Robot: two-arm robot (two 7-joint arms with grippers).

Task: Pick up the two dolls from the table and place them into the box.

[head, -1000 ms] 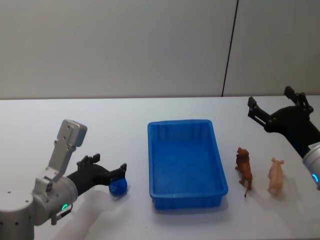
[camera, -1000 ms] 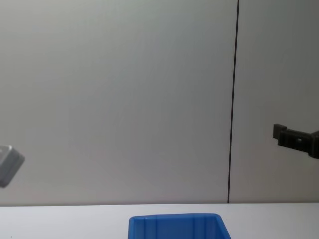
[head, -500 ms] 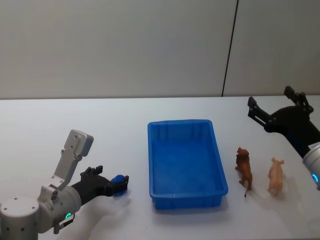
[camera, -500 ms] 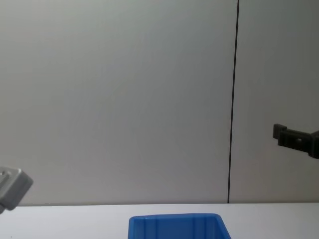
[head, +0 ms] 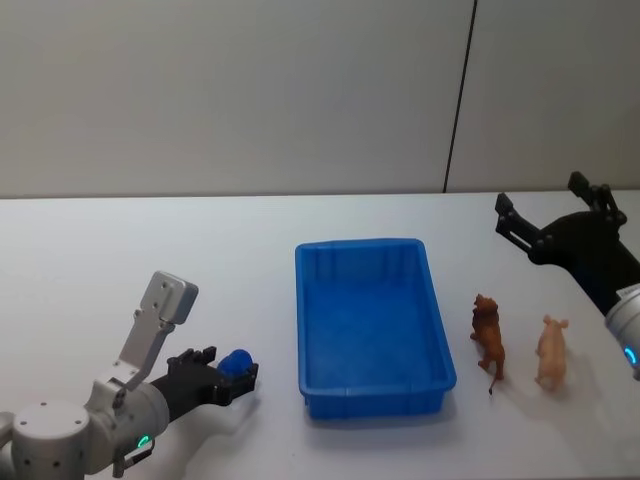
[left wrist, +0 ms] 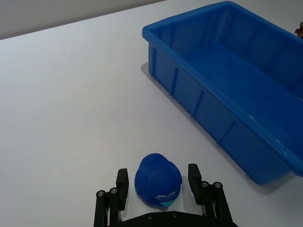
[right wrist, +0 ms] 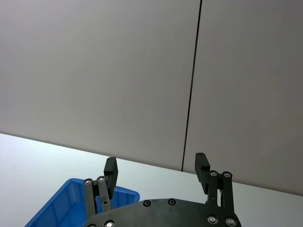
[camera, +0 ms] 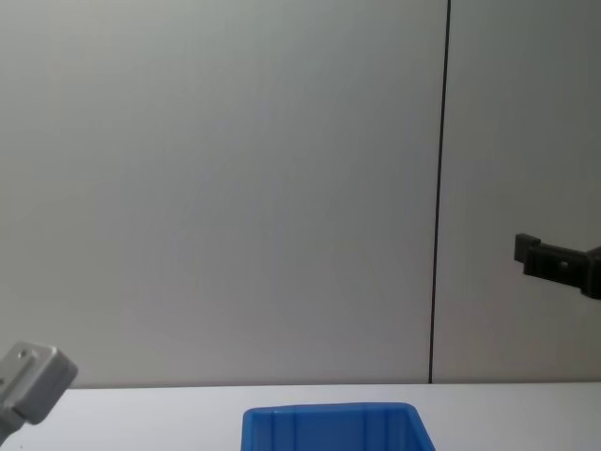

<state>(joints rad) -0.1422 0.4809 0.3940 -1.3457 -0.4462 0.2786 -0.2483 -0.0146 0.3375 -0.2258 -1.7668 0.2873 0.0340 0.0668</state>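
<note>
Fingers of the left gripper (head: 228,374) stand spread on either side of a small blue doll (head: 238,362), low over the table (head: 150,250) close to its near edge, left of the box (head: 300,320). In the left wrist view the gripper (left wrist: 158,178) has one black finger on each flank of the doll (left wrist: 157,180) (a rounded figure whose top looks like a cap), and a thin strip of white table (left wrist: 71,94) seems to show on both sides, so the pads look just clear of it, though the gaps are too narrow to be sure. The doll rests on the tabletop, near the box's (left wrist: 208,111) left wall but apart from it.

The blue box sits at the middle of the table, its short side toward the near edge. To its right, toward the near right corner, a brown lion doll (head: 489,335) stands just beside the box's right wall, and a pale pink pig doll (head: 551,352) stands near the lion, farther toward the right edge.

The right gripper (head: 540,197) hangs above the table's far right part, its fingers wide apart with nothing between them; the right wrist view shows the same gap (right wrist: 156,165) in front of the wall and the table's far edge. In the chest view one of its fingers (camera: 531,252) juts in from the right, high above the box's far rim (camera: 329,413).
</note>
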